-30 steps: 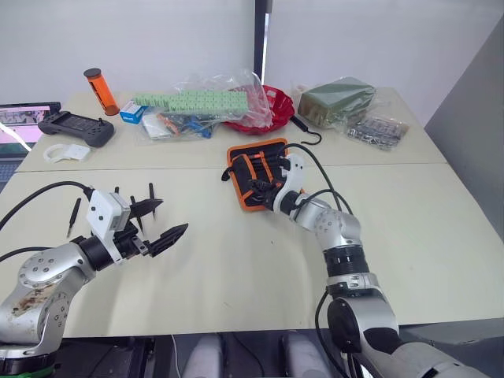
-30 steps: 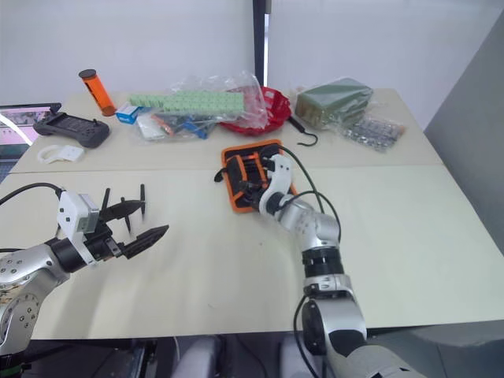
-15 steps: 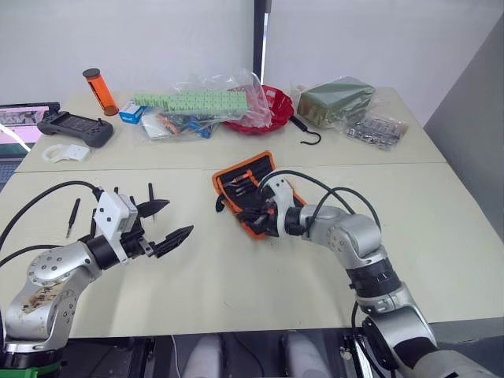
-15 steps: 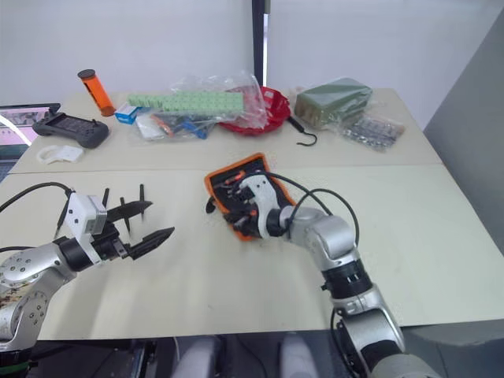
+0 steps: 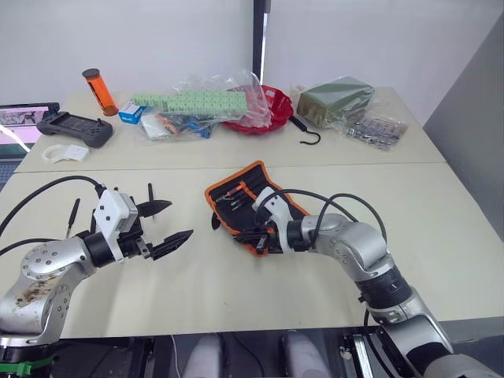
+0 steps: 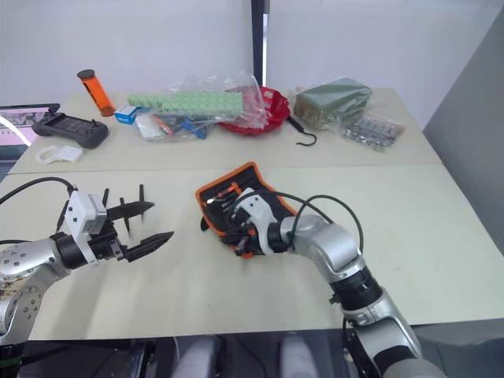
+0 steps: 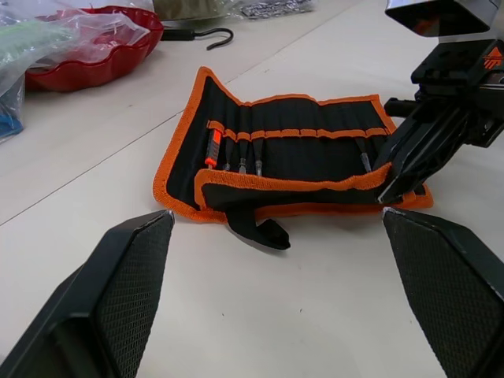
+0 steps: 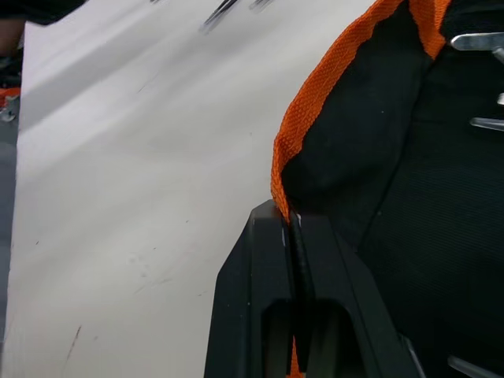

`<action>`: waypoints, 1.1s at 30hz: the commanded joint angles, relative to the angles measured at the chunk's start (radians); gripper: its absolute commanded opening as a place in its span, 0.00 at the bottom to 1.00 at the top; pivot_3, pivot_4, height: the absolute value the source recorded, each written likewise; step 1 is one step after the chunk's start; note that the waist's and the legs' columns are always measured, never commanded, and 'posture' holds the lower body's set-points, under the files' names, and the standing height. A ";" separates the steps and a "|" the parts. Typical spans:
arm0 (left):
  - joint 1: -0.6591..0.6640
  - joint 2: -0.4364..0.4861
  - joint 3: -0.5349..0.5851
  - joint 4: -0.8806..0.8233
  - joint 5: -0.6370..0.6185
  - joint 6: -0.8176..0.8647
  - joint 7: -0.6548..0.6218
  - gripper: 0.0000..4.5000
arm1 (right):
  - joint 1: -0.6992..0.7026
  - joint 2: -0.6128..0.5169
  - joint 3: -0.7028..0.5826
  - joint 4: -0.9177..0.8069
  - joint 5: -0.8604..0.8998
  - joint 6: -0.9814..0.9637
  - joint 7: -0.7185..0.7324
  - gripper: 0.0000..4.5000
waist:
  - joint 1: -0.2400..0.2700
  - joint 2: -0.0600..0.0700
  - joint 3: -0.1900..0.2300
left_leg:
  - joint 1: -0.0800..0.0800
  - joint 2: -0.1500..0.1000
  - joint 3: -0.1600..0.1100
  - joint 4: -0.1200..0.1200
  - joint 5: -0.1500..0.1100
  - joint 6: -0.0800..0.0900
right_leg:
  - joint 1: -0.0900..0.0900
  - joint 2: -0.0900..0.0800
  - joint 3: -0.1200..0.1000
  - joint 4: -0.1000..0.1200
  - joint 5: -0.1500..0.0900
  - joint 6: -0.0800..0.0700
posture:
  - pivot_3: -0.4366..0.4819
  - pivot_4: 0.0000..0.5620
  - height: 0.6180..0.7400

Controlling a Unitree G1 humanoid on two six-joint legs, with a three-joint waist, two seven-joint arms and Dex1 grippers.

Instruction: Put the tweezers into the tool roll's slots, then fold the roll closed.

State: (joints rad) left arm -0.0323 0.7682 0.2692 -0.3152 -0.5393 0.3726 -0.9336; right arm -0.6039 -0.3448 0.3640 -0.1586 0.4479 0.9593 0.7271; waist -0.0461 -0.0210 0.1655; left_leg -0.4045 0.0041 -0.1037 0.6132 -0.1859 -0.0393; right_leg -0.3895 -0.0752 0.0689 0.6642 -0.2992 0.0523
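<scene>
Clearly the tool roll point(image 5: 250, 207) is soft, limp fabric; our right gripper point(image 5: 261, 233) pinches its orange hem, the best hold, while our left gripper point(image 5: 167, 223) beside it is spread

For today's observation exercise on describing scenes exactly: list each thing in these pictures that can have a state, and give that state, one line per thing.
tool roll: open, inner face up, lying on the table, one edge pinched.
slots: several hold tools, others look empty.
tweezers: loose on the table near the left arm, not in the roll.
right gripper: shut on the roll's orange edge.
left gripper: open, holding nothing.
black hook: lying on the table.
</scene>
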 commanded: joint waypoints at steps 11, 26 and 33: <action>-0.382 0.077 -0.300 0.409 0.299 -0.341 -0.266 1.00 | 0.017 -0.045 0.017 -0.025 -0.058 -0.068 0.039 0.00 | 0.007 0.000 0.000 | 0.000 0.000 0.000 0.001 0.000 0.000 | 0.001 0.000 -0.001 -0.001 0.000 0.000 | 0.48 0.27 1.00; -0.951 -0.138 -0.561 1.190 0.617 -0.946 -0.419 1.00 | 0.043 -0.008 -0.056 -0.068 -0.037 -0.025 -0.030 0.00 | -0.001 -0.001 0.001 | -0.004 -0.002 -0.001 0.003 0.000 0.000 | -0.001 0.000 -0.001 0.001 0.000 0.001 | 0.48 0.27 1.00; -1.101 -0.210 -0.589 1.421 0.698 -1.042 -0.414 1.00 | 0.058 -0.018 -0.061 -0.102 -0.027 -0.012 -0.038 0.00 | 0.000 -0.002 0.001 | -0.005 -0.003 -0.003 0.005 0.000 0.000 | -0.001 0.000 -0.002 0.002 0.000 0.002 | 0.48 0.27 1.00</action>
State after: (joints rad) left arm -1.1006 0.5564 -0.3189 1.0847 0.1422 -0.6408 -1.3512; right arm -0.5440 -0.3610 0.3258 -0.2146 0.4075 0.9389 0.6907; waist -0.0460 -0.0228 0.1664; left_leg -0.4103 0.0010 -0.1069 0.6187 -0.1858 -0.0388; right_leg -0.3903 -0.0755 0.0671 0.6659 -0.2994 0.0541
